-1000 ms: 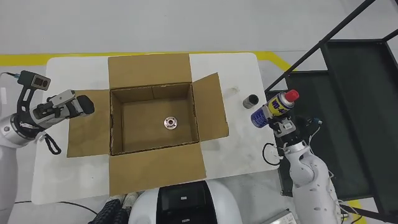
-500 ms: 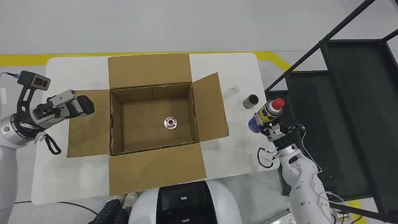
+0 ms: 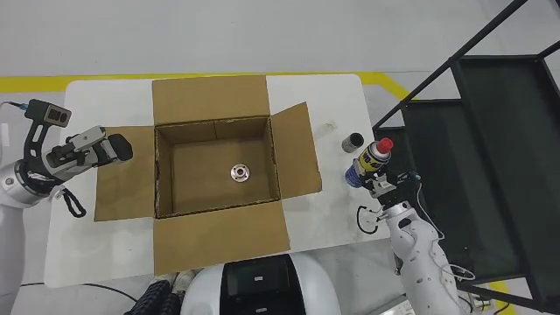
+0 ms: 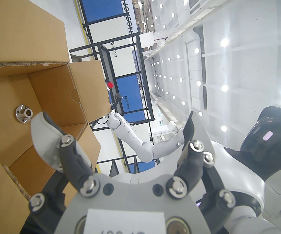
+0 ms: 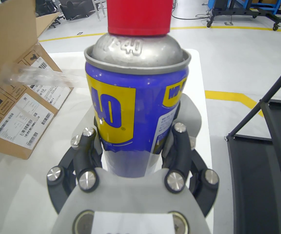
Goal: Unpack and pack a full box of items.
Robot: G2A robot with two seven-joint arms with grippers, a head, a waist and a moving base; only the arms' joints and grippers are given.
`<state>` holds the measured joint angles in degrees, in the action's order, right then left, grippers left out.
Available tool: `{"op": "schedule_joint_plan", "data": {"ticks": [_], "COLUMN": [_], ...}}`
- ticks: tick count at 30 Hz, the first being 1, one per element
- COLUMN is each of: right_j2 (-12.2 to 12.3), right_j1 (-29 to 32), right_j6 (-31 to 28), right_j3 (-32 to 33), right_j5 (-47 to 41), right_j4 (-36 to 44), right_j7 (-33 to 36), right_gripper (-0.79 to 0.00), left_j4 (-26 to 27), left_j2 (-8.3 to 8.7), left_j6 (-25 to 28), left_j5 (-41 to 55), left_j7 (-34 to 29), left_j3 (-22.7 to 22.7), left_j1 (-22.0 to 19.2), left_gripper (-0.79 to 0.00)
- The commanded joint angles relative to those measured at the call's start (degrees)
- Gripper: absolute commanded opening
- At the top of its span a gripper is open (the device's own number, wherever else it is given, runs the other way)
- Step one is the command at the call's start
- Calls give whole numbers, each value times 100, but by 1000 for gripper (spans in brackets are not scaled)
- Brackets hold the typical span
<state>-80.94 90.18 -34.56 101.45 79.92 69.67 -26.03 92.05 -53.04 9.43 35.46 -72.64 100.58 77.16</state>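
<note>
**Spray can gripped at the worktop's right edge**

We see the right tool (image 3: 376, 179) clenched around the lower body of a blue and yellow spray can (image 3: 367, 161) with a red cap. The can sits over the right edge of the white worktop (image 3: 105, 96), to the right of the cardboard box (image 3: 214, 129). We cannot tell whether its base touches the surface. Just beyond it, on the far side, a small dark cylinder (image 3: 352, 143) stands on the worktop.

The box lies in the middle of the worktop with all four flaps folded outward. On its floor, near the centre, rests a single round metal fitting (image 3: 238, 172).

The left tool (image 3: 116, 148) is released, its fingers spread wide with nothing between them. It hangs over the outer part of the box's left flap (image 3: 127, 184), facing the box. A black metal rack (image 3: 490, 140) stands off the worktop to the right.
</note>
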Motion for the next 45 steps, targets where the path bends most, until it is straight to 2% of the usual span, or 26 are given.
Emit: {"op": "schedule_joint_plan", "data": {"ticks": [1,6,15,30,31,32,33,40,45], "right_j2": [-6,-22,-6,25,32,38,44,80,136], "right_j1": [-160,-506,-840,-1599,-1613,-1623,-1626,-1482,-1090], "right_j6": [317,866,1684,1935,1932,1929,1926,1864,1778], "right_j3": [-89,-333,-588,-841,-848,-856,-865,-943,-892], "right_j5": [92,309,723,622,621,620,618,626,591], "right_j4": [-311,-1012,-1710,-2968,-3011,-3052,-3085,-3015,-2474], "right_j7": [-245,-990,-2021,-2422,-2455,-2479,-2508,-2826,-3082], "right_gripper": [-785,-785,-785,-785,-536,-120,0,0,0], "left_j4": [0,0,0,0,0,0,0,0,0], "left_j2": [0,0,0,0,0,0,0,0,0], "left_j6": [0,0,0,0,0,0,0,0,0], "left_j5": [0,0,0,0,0,0,0,0,0], "left_j7": [0,0,0,0,0,0,0,0,0], "left_j3": [0,0,0,0,0,0,0,0,0], "left_j1": [0,0,0,0,0,0,0,0,0], "left_gripper": [0,0,0,0,0,0,0,0,0]}}
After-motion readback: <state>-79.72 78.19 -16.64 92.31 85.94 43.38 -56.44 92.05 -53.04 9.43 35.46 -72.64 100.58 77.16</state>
